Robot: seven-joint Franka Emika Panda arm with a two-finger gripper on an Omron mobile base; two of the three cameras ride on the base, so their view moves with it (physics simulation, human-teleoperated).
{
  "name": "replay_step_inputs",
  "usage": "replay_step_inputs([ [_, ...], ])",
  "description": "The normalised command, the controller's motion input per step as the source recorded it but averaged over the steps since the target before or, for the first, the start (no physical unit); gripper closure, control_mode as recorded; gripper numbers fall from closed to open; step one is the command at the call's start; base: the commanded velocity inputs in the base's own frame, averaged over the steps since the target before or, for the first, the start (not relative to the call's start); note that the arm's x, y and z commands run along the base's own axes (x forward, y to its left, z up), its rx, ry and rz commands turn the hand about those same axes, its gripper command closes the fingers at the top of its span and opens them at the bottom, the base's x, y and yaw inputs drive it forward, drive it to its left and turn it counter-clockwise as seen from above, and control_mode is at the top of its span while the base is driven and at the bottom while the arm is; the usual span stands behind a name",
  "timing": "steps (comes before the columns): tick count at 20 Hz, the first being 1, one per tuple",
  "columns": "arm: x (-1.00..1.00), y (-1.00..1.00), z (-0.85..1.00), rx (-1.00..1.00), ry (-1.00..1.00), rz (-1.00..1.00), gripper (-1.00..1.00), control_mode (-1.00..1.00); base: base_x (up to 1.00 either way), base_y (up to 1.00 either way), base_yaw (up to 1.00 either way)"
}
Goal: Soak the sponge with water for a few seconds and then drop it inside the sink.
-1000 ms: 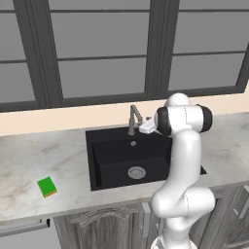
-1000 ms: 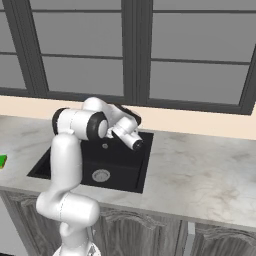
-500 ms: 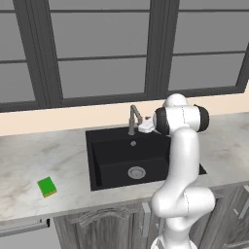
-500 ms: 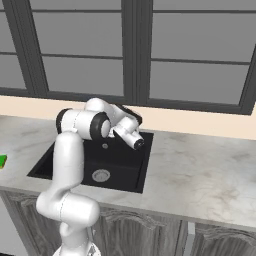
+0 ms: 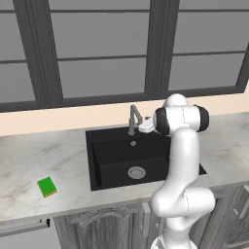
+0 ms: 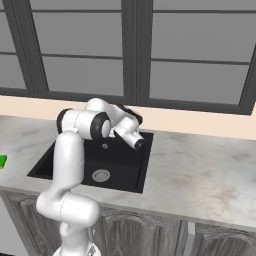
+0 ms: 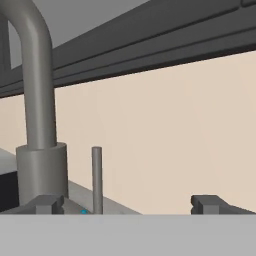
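Observation:
The green sponge (image 5: 47, 186) lies flat on the marble counter, far left of the black sink (image 5: 116, 160), and shows as a green sliver (image 6: 2, 161) at the frame edge in the right base view. My gripper (image 5: 143, 127) hovers at the sink's back edge, right beside the grey faucet (image 5: 133, 118). In the hand view the gripper (image 7: 129, 204) is open, and its fingertips (image 7: 47, 202) flank the thin upright faucet lever (image 7: 96, 180), with the faucet pipe (image 7: 37, 100) close on the left. No water falls from the spout.
A round silver drain (image 5: 136, 171) sits in the basin floor. A beige wall strip (image 7: 175, 125) and dark window frames (image 5: 155, 48) rise right behind the faucet. Marble counter (image 6: 200, 165) stretches to the right of the sink.
The hand has edged slightly left, closer to the faucet. The sponge has not moved.

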Motion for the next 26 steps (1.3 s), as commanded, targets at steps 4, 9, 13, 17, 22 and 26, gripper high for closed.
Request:
replay_step_inputs([
  [4, 0.26, 0.00, -0.17, 0.00, 0.00, -0.02, -1.00, -1.00, 0.00, 0.00, 0.00],
  [9, 0.26, 0.00, -0.18, 0.00, 0.00, -0.05, -1.00, -1.00, 0.00, 0.00, 0.00],
  [13, 0.28, 0.00, -0.18, 0.00, -0.01, -0.07, -1.00, -1.00, 0.00, 0.00, 0.00],
  [17, 0.24, 0.00, -0.14, 0.00, 0.00, -0.08, -1.00, -1.00, 0.00, 0.00, 0.00],
  [22, 0.16, 0.00, -0.09, 0.00, -0.01, -0.08, -1.00, -1.00, 0.00, 0.00, 0.00],
  [26, 0.12, -0.01, -0.03, 0.00, -0.03, -0.09, -1.00, -1.00, 0.00, 0.00, 0.00],
])
